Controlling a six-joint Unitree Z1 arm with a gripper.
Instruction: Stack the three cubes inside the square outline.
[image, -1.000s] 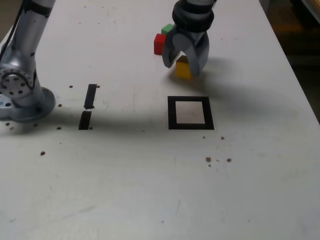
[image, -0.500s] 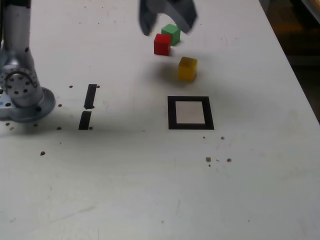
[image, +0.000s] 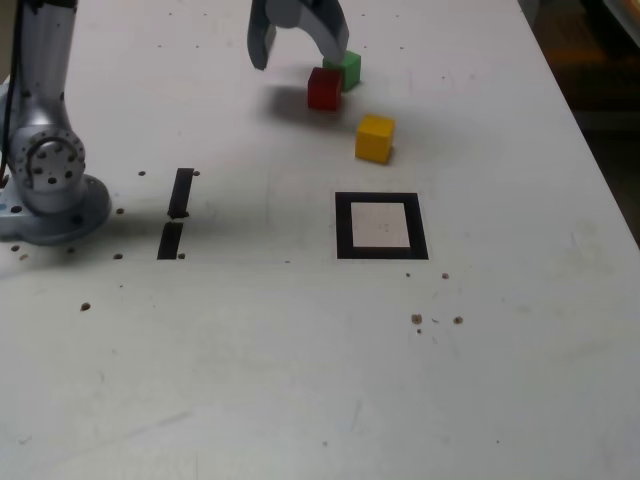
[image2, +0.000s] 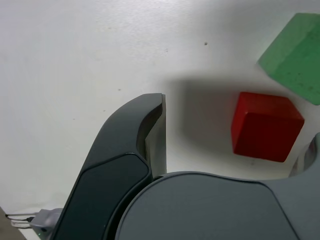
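Far side, red cube: small solid red block (image: 323, 88) close to the small green block (image: 346, 68); looks light, rigid, flat-faced.
Hold: its two free opposite faces.
Yellow block (image: 375, 138): nearer, just beyond the empty black tape square outline (image: 343, 226).
Gripper (image: 298, 45): jaws apart, empty, hovering at the red cube.

The gripper (image: 298, 52) hangs pointed down, jaws spread wide, holding nothing.

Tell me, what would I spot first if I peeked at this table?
Probably the three bright blocks on the white table: the red cube and green cube close together at the back, the yellow cube a bit nearer. Next, the black square outline in front of the yellow one, with nothing inside. The gripper hangs by the red cube, jaws open.
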